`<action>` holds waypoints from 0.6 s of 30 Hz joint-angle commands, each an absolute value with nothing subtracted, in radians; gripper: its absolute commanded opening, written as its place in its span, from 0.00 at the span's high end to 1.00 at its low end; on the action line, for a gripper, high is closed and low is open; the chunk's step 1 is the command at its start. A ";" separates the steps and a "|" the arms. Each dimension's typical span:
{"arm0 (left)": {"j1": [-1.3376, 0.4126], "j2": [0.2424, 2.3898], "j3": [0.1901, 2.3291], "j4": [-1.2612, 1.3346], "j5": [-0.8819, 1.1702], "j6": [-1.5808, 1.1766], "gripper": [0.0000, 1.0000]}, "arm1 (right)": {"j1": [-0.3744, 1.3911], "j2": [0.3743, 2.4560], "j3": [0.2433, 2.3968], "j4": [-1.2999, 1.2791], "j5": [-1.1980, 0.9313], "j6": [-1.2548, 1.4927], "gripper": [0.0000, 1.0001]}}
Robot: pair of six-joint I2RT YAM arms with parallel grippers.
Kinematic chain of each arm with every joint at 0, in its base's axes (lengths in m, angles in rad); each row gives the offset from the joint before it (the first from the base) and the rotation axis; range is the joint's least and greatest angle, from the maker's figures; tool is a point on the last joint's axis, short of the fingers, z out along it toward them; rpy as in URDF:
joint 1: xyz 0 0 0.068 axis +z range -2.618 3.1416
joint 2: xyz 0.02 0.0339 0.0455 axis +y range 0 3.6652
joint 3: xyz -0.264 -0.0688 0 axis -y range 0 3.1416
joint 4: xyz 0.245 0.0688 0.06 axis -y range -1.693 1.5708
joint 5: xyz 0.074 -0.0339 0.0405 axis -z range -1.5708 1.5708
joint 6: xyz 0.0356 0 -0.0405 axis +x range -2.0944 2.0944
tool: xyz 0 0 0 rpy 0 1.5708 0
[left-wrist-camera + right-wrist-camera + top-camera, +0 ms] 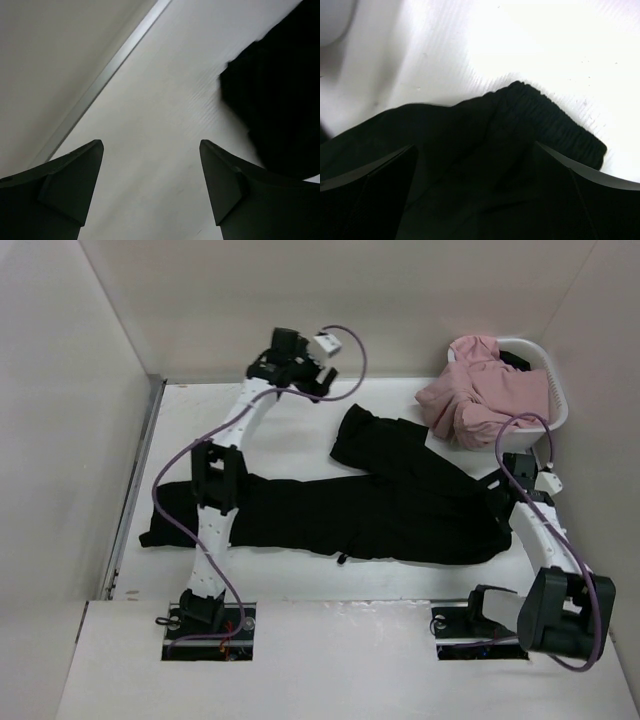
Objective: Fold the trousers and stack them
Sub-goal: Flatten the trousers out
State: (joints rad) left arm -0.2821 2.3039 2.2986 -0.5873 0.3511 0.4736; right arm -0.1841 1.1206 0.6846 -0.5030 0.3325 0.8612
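On my overhead feed the trousers (380, 505) lie spread across the table (290, 575), 1 leg running long toward the left arm's side and the other bent away toward the far wall. The left gripper (312, 383) hangs near the table's far edge, and the end of the bent leg sits just off to its right. From the left wrist I see the left gripper (151, 145) spread wide, its 2 fingers (75, 185) well apart with only bare table (165, 100) between them. The trousers (280, 90) show as a black mass ahead and to the right of the right-hand finger. A metal strip (110, 70) runs ahead and to the left, along the foot of the wall (50, 50).

The right gripper (503, 490) is down at the waist end. On its wrist feed the right gripper (475, 147) is also wide apart. The trousers (470, 125) fill the gap between its fingers (580, 200), and the gathered waistband (560, 127) curves just ahead of the right-hand one. I cannot tell whether the tips press into the cloth. Past the waistband is bare table (545, 40). A basket (555, 390) of pink garments (485, 390) stands beyond this gripper, close to the bent leg.
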 commanded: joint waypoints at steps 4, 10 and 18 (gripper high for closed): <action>-0.400 2.436 2.319 -0.420 0.456 0.272 0.20 | -0.193 1.267 0.693 -0.357 0.310 0.870 0.00; -0.423 2.506 2.266 -0.400 0.295 0.271 0.24 | -0.189 1.327 0.706 -0.336 0.287 0.894 0.00; -0.444 2.387 2.011 -0.367 0.298 0.299 0.93 | -0.197 1.263 0.621 -0.295 0.247 0.916 0.65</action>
State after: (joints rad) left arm -0.4286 2.4916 2.0949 -0.3885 0.3248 0.2863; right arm -0.1894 1.3167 0.6518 -0.3386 0.2550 0.8967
